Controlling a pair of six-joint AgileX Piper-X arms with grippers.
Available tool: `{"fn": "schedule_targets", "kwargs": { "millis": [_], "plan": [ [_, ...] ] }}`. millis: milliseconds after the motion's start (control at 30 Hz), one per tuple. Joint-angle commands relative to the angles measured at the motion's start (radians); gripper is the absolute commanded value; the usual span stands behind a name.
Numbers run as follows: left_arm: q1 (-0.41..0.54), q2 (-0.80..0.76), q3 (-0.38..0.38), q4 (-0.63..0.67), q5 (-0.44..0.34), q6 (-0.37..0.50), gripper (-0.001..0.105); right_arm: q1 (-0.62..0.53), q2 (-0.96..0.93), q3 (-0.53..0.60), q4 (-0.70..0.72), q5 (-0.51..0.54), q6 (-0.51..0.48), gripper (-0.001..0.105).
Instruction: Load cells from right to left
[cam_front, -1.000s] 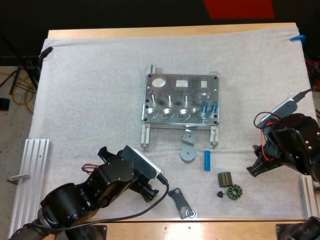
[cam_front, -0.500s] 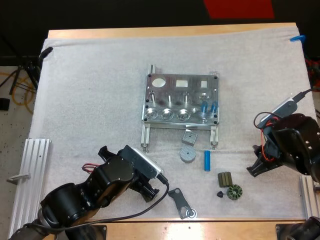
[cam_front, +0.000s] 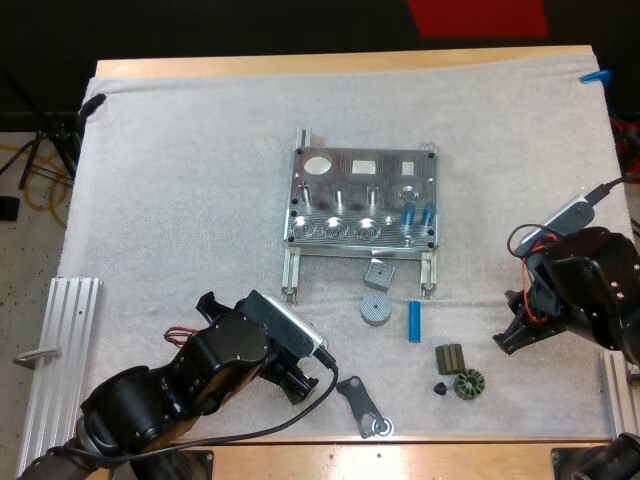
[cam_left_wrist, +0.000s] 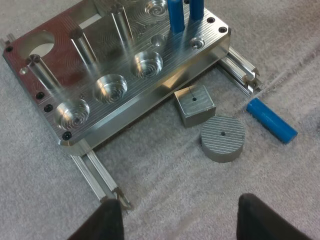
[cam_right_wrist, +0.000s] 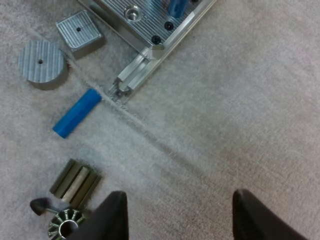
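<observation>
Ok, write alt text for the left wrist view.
A metal fixture on a mat holds two upright blue cylinders, with three round pockets empty. A square block, a round disc and a loose blue cylinder lie beside it, before the open left tool.

A wooden table (cam_front: 300, 66) carries a white mat (cam_front: 180, 180) bearing a metal fixture (cam_front: 362, 200), blue cylinder (cam_front: 414, 321) and dark parts (cam_front: 450, 358)

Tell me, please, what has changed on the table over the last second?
Nothing visibly changed. The left gripper and right gripper hang open over the mat as before. The loose blue cylinder lies near the fixture, and two blue cylinders stand in it.
</observation>
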Motion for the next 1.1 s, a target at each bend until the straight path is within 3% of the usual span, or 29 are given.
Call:
{"fn": "schedule_targets", "kwargs": {
  "millis": [0,233,333,533,700,933,1067],
  "plan": [
    [0.0,-0.004,-0.004,-0.012,0.0,0.001,0.05,-0.006,-0.009,-0.001,-0.001,-0.024,0.006,0.047],
    [0.0,-0.004,-0.004,-0.012,0.002,0.001,0.05,-0.006,-0.009,-0.001,0.021,-0.075,0.035,0.047],
    [0.0,0.004,-0.004,-0.014,0.039,0.001,0.05,-0.006,-0.009,0.006,0.039,-0.076,0.042,0.047],
    [0.0,0.082,-0.004,-0.046,0.097,0.001,0.05,-0.006,-0.086,0.086,0.031,-0.081,0.042,0.047],
    [-0.009,0.18,-0.004,-0.156,0.157,0.001,0.05,-0.006,-0.179,0.166,0.019,-0.081,0.042,0.047],
    [-0.072,0.315,-0.004,-0.28,0.148,-0.027,0.05,-0.006,-0.265,0.199,0.025,-0.067,0.048,0.047],
    [-0.124,0.406,-0.004,-0.35,0.093,-0.118,0.05,-0.006,-0.289,0.213,0.025,-0.048,0.048,0.047]
  ]
}}
